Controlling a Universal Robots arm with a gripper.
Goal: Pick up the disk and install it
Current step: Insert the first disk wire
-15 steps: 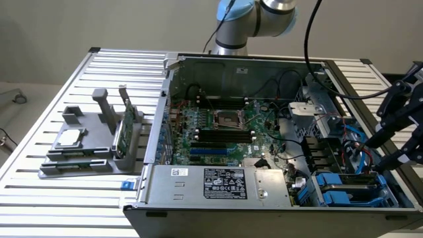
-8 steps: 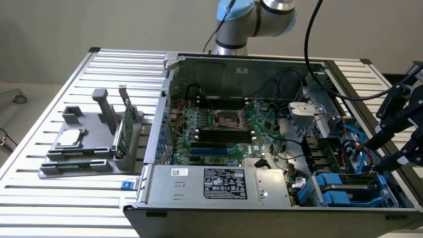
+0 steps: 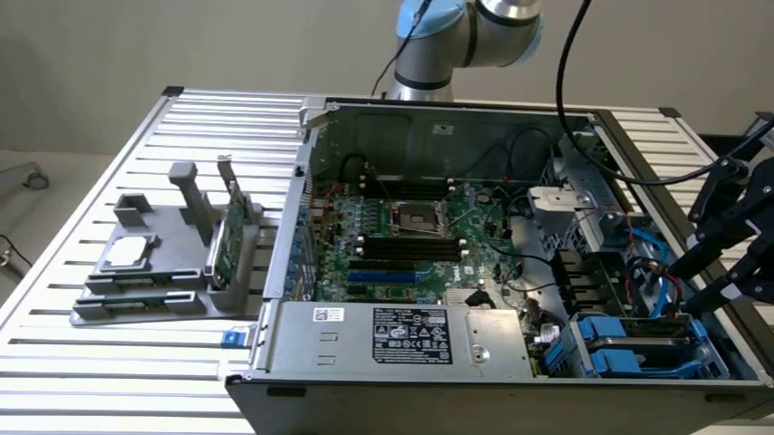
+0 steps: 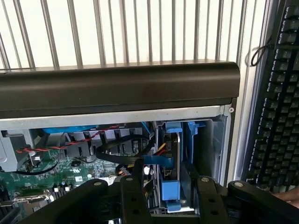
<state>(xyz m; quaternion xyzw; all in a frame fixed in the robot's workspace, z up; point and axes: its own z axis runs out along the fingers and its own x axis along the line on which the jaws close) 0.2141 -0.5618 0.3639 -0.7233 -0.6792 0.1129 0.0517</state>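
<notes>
Your jaws (image 3: 701,294) stand spread wide — nothing is pinched between them. In the exterior view the black linkage hangs at the exterior view's right edge, over the drive-bay corner of the open computer case (image 3: 317,163), and the fingertips point down toward the blue-railed bay without clearly touching anything.

You cannot see everything here. The gripper body is cut off by the exterior view's right edge, and in the wrist view the black finger links (image 4: 140,198) cover the lower part of the bay. The case's black front bezel (image 4: 117,86) runs along its outer edge, with the interior showing below it in the wrist view. Whether a fingertip grazes the blue plastic cannot be told.

The disk (image 4: 169,156) sits edge-on inside the drive bay, its grey metal side showing between blue rails, just beyond and between your spread finger links. In the exterior view it lies low in the bay at the case's front corner (image 3: 635,340), directly under the jaws. Red and black cables (image 4: 70,142) run past it toward the motherboard (image 3: 411,236).

On the slatted tabletop (image 3: 145,372), at the exterior view's left, a grey holder (image 3: 163,263) carries a flat silver processor chip and an upright green circuit card (image 3: 227,240) — well apart from the jaws. A black keyboard (image 4: 280,102) lies beside the case.
</notes>
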